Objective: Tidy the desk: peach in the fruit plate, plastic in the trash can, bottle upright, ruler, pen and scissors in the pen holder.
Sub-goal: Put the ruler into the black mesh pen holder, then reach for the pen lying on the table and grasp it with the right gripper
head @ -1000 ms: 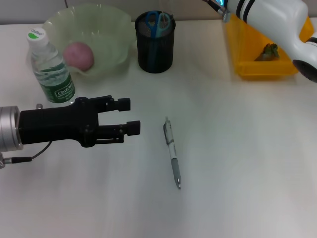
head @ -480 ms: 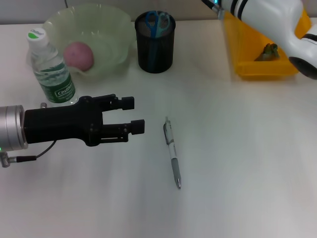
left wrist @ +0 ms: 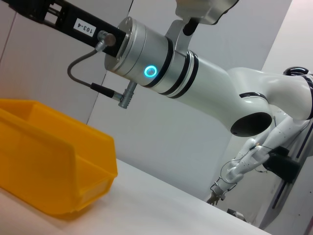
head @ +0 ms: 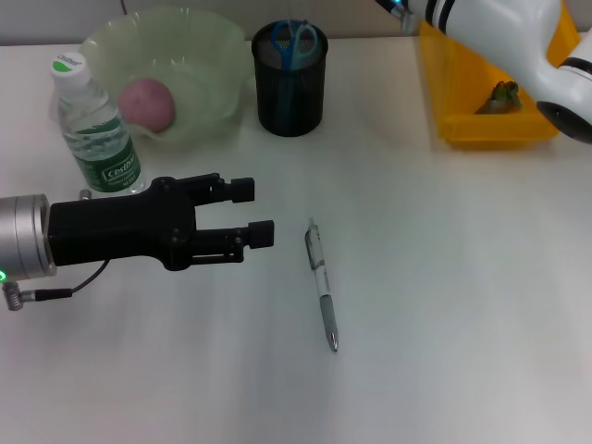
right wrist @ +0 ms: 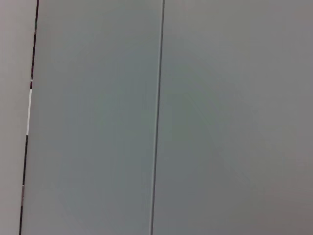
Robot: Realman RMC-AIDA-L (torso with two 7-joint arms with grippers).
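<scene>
Pen [head: 322, 285]: lies flat on bench [head: 444, 277], just beside left tool [head: 252, 212], whose fingers are spread, empty. Judged light, stiff, slippery, prone to roll; grip mid-barrel. Right tool out of view.

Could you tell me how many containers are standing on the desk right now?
3: the fruit plate at the back left, the pen holder beside it, and the yellow trash can at the back right.

Matt white table [head: 444, 277]; translucent glossy plate [head: 208, 55], clear plastic bottle [head: 92, 125], black mesh pen holder [head: 289, 88], shiny yellow plastic bin [head: 462, 120], matt black left gripper [head: 252, 213] on brushed metal.
</scene>
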